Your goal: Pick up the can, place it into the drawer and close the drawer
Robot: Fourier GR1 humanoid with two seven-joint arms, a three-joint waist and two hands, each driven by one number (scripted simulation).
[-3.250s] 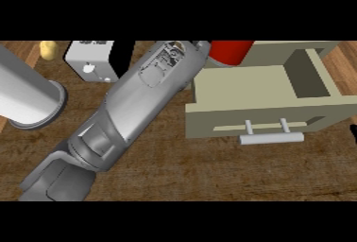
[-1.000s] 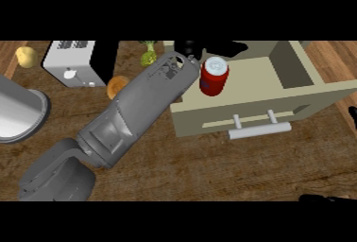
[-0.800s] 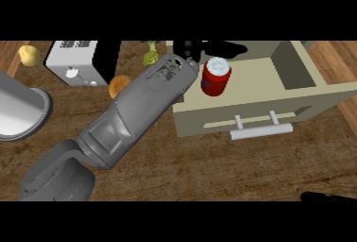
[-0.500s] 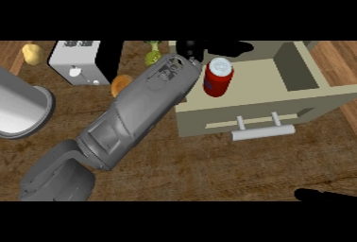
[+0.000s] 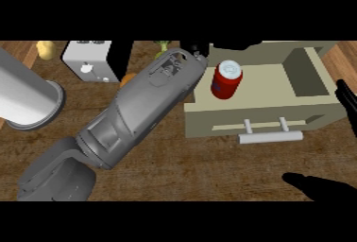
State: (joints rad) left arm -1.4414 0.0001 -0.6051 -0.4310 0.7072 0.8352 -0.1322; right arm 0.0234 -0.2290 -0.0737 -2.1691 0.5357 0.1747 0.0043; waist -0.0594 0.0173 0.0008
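Red can [image 5: 227, 79] stands upright inside the open drawer [image 5: 307, 101] on the wooden desk [image 5: 209, 170]; left hand [image 5: 233, 45] above it, fingers hidden, grip unclear. Likely light, rigid, smooth-sided; best held around its middle

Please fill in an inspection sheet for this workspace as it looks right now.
Surface: wooden counter, dark grain.
Job's things: red can upright inside the open beige drawer, near its left side; drawer handle faces the robot.
Clutter: white toaster at back left; grey cylinder at left; yellow item in the far left corner; a small orange thing beside the forearm.
Hands: left hand mostly hidden beyond its forearm, behind the can, fingers unclear; right hand at the lower right, fingers unclear.
Cables: nothing seen.
Surroundings: lighter wooden floor past the counter's edges.
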